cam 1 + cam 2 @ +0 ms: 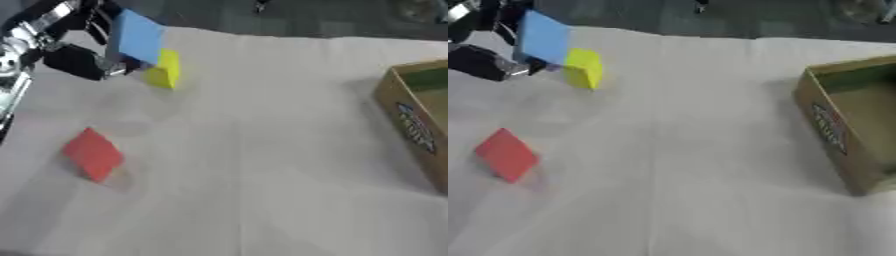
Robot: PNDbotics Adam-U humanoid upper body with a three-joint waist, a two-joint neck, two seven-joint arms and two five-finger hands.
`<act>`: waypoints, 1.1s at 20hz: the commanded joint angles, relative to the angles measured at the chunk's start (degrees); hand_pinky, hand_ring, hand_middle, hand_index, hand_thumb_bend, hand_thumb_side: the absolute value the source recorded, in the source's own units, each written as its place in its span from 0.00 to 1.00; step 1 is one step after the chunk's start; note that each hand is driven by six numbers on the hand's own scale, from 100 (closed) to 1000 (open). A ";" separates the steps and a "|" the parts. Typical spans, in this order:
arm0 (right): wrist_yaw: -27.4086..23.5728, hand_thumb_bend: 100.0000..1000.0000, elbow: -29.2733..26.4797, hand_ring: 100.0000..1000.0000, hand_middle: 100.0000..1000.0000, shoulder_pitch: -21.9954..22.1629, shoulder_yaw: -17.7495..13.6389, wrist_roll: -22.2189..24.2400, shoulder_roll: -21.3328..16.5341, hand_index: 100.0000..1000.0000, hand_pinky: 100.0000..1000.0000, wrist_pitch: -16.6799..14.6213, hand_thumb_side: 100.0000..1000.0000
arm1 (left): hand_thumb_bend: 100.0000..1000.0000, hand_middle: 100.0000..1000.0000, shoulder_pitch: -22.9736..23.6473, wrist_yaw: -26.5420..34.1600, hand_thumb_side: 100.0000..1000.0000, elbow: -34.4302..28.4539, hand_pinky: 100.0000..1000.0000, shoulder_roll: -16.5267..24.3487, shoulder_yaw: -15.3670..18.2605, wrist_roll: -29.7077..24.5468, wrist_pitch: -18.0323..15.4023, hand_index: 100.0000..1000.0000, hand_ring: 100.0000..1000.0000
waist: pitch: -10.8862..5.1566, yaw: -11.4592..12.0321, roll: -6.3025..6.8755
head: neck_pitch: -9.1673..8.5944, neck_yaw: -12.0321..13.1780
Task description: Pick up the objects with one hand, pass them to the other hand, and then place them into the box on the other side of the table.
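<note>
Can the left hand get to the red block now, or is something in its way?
Probably not right away: the left hand is shut on the blue block, up beside the yellow block. The cloth around the red block is free, so nothing else blocks it.

My left robot hand, seen at the upper left corner of my head camera: blocky black casing at the palm, with silver metal joints and links along the arm behind it.

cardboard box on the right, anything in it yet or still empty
Empty as far as it shows: the cardboard box is open-topped, and only bare brown floor is visible inside. Its right part runs off the picture, so that part cannot be told.
</note>
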 commanded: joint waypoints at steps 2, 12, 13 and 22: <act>-0.42 0.00 -1.08 0.74 0.75 -0.37 -0.52 -0.12 -2.14 0.77 1.00 -0.13 0.56 | 0.00 0.39 0.15 1.93 0.00 -3.29 0.55 -0.66 -0.44 2.71 1.35 0.52 0.57 | -0.81 -0.08 -0.03 | -0.41 -0.77; -0.62 0.00 -1.06 0.74 0.75 -0.53 -0.51 -0.11 -1.98 0.77 1.00 -0.20 0.55 | 0.00 0.39 2.32 2.77 0.00 -5.28 0.54 -7.89 -1.71 3.46 1.34 0.52 0.57 | -0.75 -0.23 -0.35 | -0.06 -2.82; -0.63 0.00 -1.07 0.74 0.75 -0.56 -0.49 -0.09 -1.97 0.77 1.00 -0.21 0.55 | 0.00 0.38 2.65 2.67 0.00 -5.49 0.54 -8.83 -1.54 3.64 1.29 0.52 0.57 | -0.74 -0.24 -0.39 | 0.14 -2.97; -0.67 0.00 -1.03 0.74 0.75 -0.53 -0.39 0.00 -1.91 0.77 1.00 -0.35 0.55 | 0.00 0.38 4.31 1.81 0.00 -5.07 0.54 -13.00 -3.05 3.19 0.96 0.52 0.57 | -0.71 -0.17 -0.70 | 0.94 -4.58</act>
